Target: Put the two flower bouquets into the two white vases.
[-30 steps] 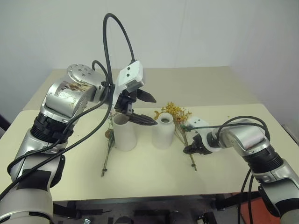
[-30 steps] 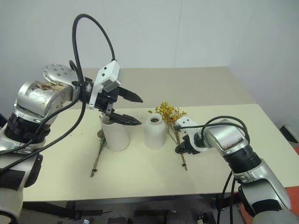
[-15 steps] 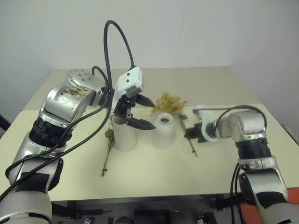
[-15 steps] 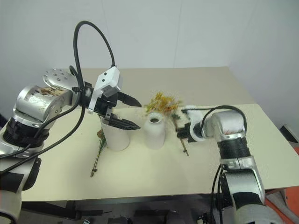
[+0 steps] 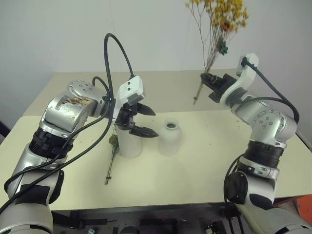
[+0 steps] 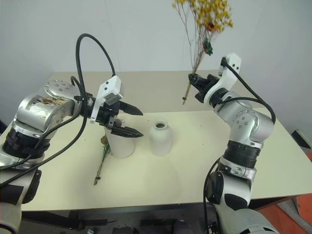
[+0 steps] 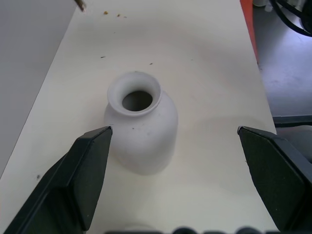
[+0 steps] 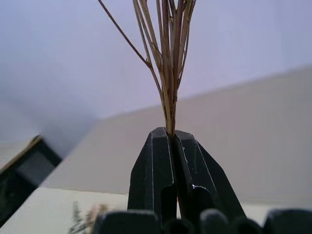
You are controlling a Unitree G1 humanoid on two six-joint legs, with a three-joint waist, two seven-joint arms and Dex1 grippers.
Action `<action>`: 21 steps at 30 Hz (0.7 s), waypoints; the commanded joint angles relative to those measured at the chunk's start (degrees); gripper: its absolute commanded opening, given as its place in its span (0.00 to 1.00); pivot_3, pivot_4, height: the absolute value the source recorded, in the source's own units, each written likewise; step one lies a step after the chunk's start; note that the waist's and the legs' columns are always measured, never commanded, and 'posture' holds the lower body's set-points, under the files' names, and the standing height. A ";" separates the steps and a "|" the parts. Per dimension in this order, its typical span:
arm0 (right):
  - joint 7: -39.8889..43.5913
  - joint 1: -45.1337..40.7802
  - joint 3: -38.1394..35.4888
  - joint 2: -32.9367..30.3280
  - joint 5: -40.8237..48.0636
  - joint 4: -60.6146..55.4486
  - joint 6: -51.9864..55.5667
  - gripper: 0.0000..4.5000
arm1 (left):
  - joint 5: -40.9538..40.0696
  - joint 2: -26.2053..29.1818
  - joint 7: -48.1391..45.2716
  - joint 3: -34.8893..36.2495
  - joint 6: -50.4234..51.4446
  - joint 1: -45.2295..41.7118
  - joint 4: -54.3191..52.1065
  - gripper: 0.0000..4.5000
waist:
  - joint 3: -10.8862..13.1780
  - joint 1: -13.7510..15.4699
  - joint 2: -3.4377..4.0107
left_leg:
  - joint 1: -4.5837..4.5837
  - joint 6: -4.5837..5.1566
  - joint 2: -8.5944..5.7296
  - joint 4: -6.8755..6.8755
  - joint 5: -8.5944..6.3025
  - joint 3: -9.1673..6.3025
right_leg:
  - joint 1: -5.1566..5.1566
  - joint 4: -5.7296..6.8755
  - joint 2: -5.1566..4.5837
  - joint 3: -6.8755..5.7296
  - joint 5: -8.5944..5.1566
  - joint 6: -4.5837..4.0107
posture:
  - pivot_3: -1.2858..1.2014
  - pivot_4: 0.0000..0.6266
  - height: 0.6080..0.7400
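The right gripper point(image 5: 210, 81) has its fingers clenched on the stems of the yellow bunch point(image 5: 220, 19), held upright well above the bench point(image 5: 204, 165) with the stem ends hanging free, presumably so they can be lowered into a vase. The left gripper point(image 5: 144, 122) hovers with fingers spread between the wide vase point(image 5: 129, 141) and the bottle vase point(image 5: 169, 138), seemingly ready to steady one. The grey-green sprig point(image 5: 112, 158) lies on the bench beside the wide vase.
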 commanded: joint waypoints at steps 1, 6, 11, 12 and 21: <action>3.87 2.18 5.40 -0.65 2.20 -6.66 -3.58 0.00 | -0.90 0.09 1.73 2.43 2.28 -1.17 -0.99 1.00 | 0.00 0.00 0.00 | -0.01 0.00 0.00 0.00 0.00 0.01 | 0.00 -0.01 0.00 0.00 0.00 0.00 | 0.52 0.24 1.00; 5.99 7.73 13.25 -0.36 0.33 -10.98 -9.31 0.00 | -1.70 0.26 3.60 3.81 3.88 0.38 -2.98 1.00 | 0.00 0.01 0.00 | -0.01 0.00 -0.01 0.00 0.00 -0.01 | 0.00 -0.02 0.00 0.00 0.00 0.00 | 0.52 0.24 1.00; 6.73 10.52 16.98 -1.06 -1.49 -10.76 -13.97 0.00 | -2.37 0.45 5.31 4.32 4.66 1.68 -4.67 1.00 | 0.00 0.08 0.00 | 0.00 -0.01 -0.01 0.01 0.00 -0.01 | 0.00 0.01 -0.01 0.00 0.00 0.00 | 0.52 0.24 1.00; 6.82 10.95 17.41 -1.26 -1.65 -10.84 -14.46 0.00 | -2.64 0.57 5.46 4.41 4.85 1.81 -4.96 1.00 | 0.00 0.08 0.00 | -0.01 -0.01 -0.01 0.01 0.00 -0.01 | 0.00 0.01 -0.01 0.00 0.00 0.00 | 0.52 0.24 1.00; 7.95 16.88 22.14 -2.43 -5.82 -11.51 -22.74 0.00 | -3.28 0.99 5.68 3.81 5.11 1.54 -5.31 1.00 | 0.00 0.05 0.00 | 0.01 -0.01 0.00 0.01 0.00 -0.01 | 0.00 -0.02 0.00 0.00 0.00 0.00 | 0.52 0.24 1.00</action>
